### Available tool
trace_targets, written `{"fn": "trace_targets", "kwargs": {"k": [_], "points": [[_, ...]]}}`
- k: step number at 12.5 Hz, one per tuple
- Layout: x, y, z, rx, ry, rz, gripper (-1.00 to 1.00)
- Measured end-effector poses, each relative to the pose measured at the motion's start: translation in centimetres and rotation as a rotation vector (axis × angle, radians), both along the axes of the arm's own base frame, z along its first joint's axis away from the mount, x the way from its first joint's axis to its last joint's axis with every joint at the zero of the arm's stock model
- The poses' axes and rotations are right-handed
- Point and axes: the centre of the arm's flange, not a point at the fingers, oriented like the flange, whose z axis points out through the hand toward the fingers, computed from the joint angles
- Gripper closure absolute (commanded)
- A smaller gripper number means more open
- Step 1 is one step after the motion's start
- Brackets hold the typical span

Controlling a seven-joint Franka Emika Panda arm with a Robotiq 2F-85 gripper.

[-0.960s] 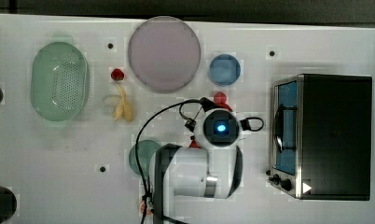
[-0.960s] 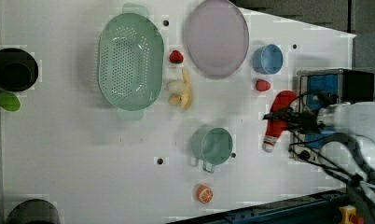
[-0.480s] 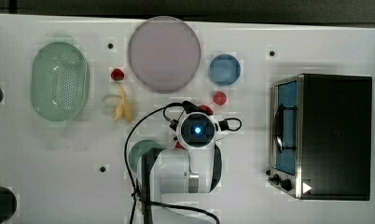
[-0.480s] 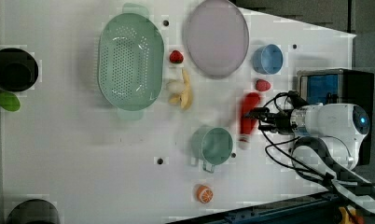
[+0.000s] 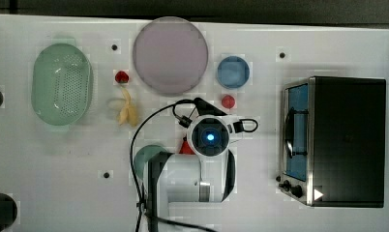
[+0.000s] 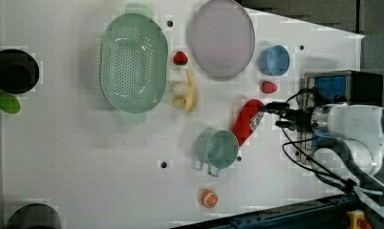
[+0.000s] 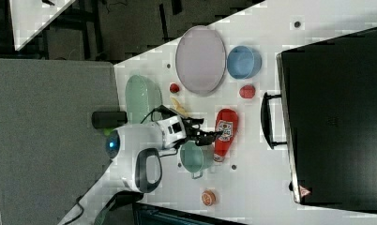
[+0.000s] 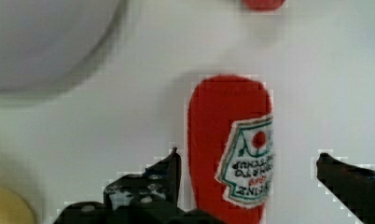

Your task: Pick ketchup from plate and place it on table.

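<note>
we see a broad white counter (image 5: 47, 164) with a few small dark holes, evenly lit. beyond its far edge in the top view runs a dark strip of floor (image 5: 192, 7). in the right view a grey panel (image 7: 46, 140) stands beside the counter, with dark floor past it.

The ketchup (image 8: 227, 158) carries a white, green-edged label (image 8: 246, 163) with a red round mark and dark lettering. In the wrist view the lettering runs upside down; the larger line seems to read "HEINZ", and the lines beside it are too blurred to make out. No other text is readable.
</note>
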Motion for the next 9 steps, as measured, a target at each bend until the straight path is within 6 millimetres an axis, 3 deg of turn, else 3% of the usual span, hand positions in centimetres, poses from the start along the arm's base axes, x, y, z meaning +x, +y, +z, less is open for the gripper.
{"fn": "trace_targets", "kwargs": {"k": [3, 7, 9], "points": [[1.5, -0.4, 7.2, -0.015, 0.014, -0.066, -1.0], [4.3, -1.6, 20.4, -0.02, -0.041, -0.179, -1.0], [5.3, -2.0, 25.4, -0.029, -0.047, -0.22, -1.0]]}}
